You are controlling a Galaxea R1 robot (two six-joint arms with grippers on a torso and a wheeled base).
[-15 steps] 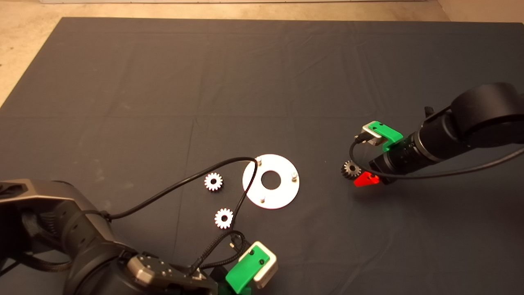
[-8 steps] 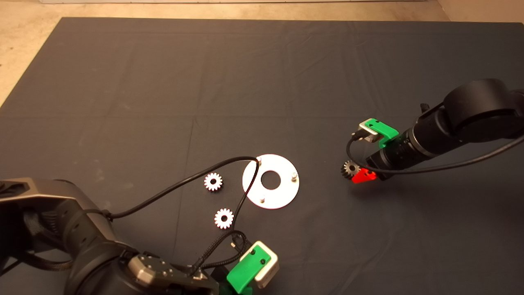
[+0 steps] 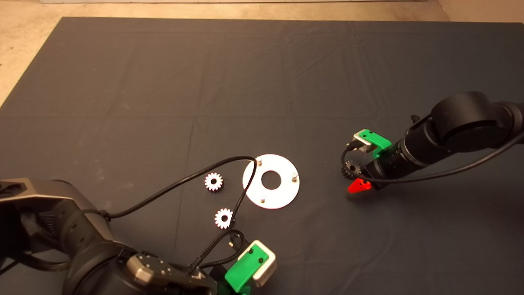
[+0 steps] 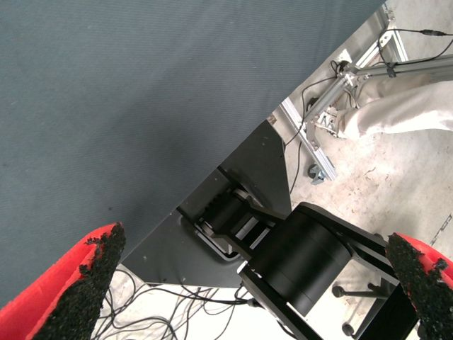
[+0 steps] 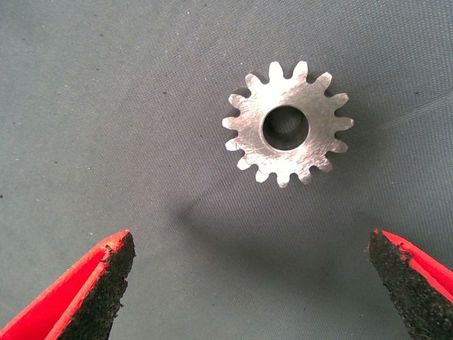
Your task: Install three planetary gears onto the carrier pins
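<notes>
Two red fingers of your right gripper (image 5: 251,283) stand wide apart with nothing between them, and one small gear (image 5: 288,125) lies flat on the dark mat (image 5: 106,106) just beyond the pads, teeth and centre bore plain to see. From above, that right gripper (image 3: 355,179) hangs low over the same gear (image 3: 350,169), well to the right of the silver disc (image 3: 282,166).

You can see three short pins on the disc, one at the far left (image 3: 259,161), one at the right (image 3: 294,176) and one at the near side (image 3: 262,199), all bare. Two more gears lie on the surface left of the disc, one beside its left rim (image 3: 213,181) and one nearer you (image 3: 224,218). A black cable (image 3: 180,184) crosses the disc's left edge.

Your left gripper (image 4: 248,283) sits parked at the lower edge of the mat, jaws wide and empty.
</notes>
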